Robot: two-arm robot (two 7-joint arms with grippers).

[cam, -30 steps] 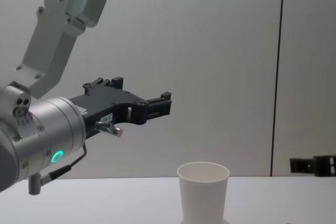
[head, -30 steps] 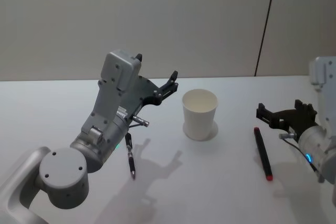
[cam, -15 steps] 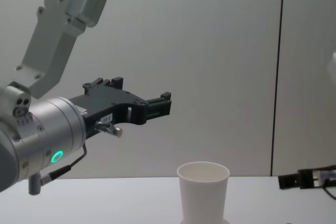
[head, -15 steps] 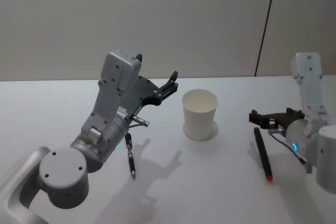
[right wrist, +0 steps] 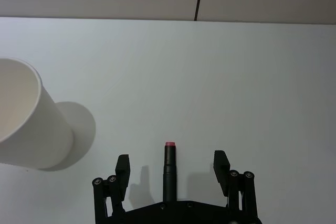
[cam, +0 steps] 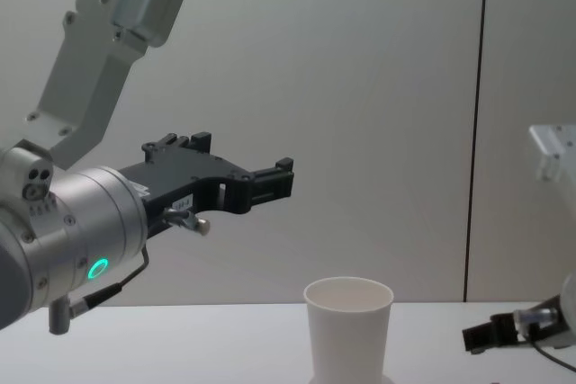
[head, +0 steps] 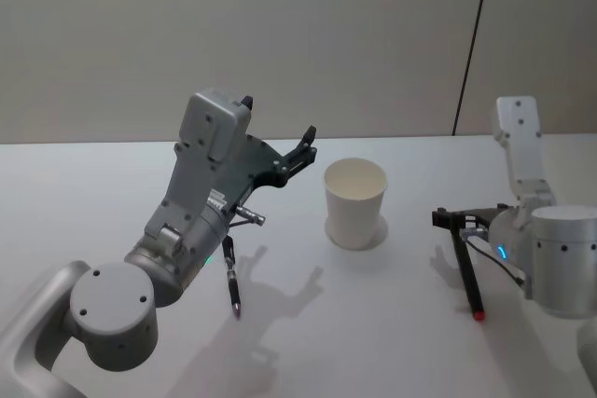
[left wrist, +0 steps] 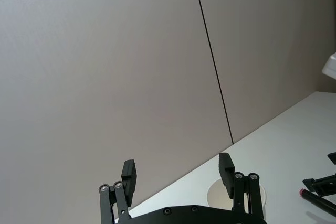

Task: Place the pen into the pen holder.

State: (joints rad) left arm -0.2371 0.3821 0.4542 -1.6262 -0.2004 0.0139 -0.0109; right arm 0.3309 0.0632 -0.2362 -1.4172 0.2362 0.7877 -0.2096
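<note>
In the head view the left gripper (head: 300, 148) hangs raised above the tabletop (head: 373, 333), at about 10 o'clock from the pen holder (head: 354, 204) and apart from it. The left wrist view tells what that view leaves vague: the left jaws stand wide, with nothing between them, and part of the cup's rim shows past one of them. A black pen (head: 230, 277) lies on the tabletop beneath the left arm, at about 8 o'clock from the cup. The chest view hides it and shows the left gripper (cam: 281, 179) well above the cup (cam: 349, 330). A small white label on the gripper's body is too small to read, and a green ring glows on the arm behind it.

The pen holder stands upright near the middle of the tabletop with nothing in it.

At about 4 o'clock from the cup lies the pen (head: 467, 272), dark with a red end pointing to 6 o'clock. The right gripper (head: 450, 221) is low over its far end. The right wrist view (right wrist: 171, 162) shows the jaws wide apart with the pen (right wrist: 168, 174) lying between them, clear of both. How high they stand over it cannot be told. A dark seam (head: 471, 44) runs down the wall behind, at 1 o'clock from the cup.
</note>
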